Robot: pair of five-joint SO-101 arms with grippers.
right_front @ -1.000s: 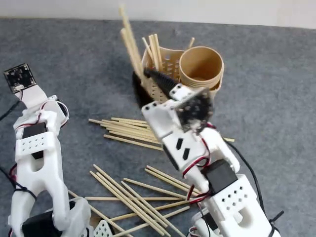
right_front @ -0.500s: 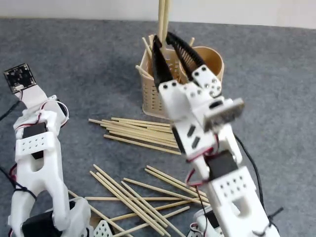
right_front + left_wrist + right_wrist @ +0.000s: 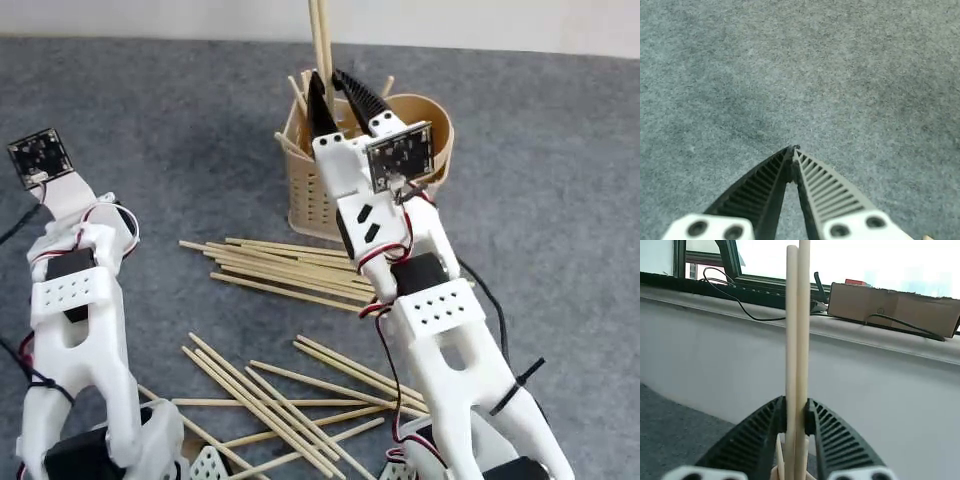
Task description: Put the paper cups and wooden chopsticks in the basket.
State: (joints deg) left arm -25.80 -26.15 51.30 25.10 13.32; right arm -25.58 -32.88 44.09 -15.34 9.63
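Resting folded at the near left of the grey felt table (image 3: 560,200), the white left arm (image 3: 75,320) is parked well away from the work. In its wrist view the left gripper (image 3: 792,150) has its black ribbed fingers closed tip to tip with nothing between them, pointing down at bare felt. It seems to be parked there so the other arm has the middle of the table to itself.

Further right, loose wooden chopsticks (image 3: 280,265) lie flat in a rough bundle just in front of the basket. A second scatter (image 3: 275,400) is fanned out nearer the arm bases, so a good share of the task is not yet done.

Behind them stands the beige perforated plastic basket (image 3: 312,195), upright, with several sticks (image 3: 298,95) already leaning inside it. The right gripper (image 3: 328,78) hangs directly over its opening, fingers pinched nearly closed on a pair of pale wooden chopsticks (image 3: 320,35). It grips them low, so most of their length rises straight up above the fingers (image 3: 765,435). Holding them vertical likely lets the lower ends drop in cleanly without catching on the rim.

At the basket's right side sits the brown paper cup (image 3: 415,108), mouth up, partly hidden by the right arm's wrist.
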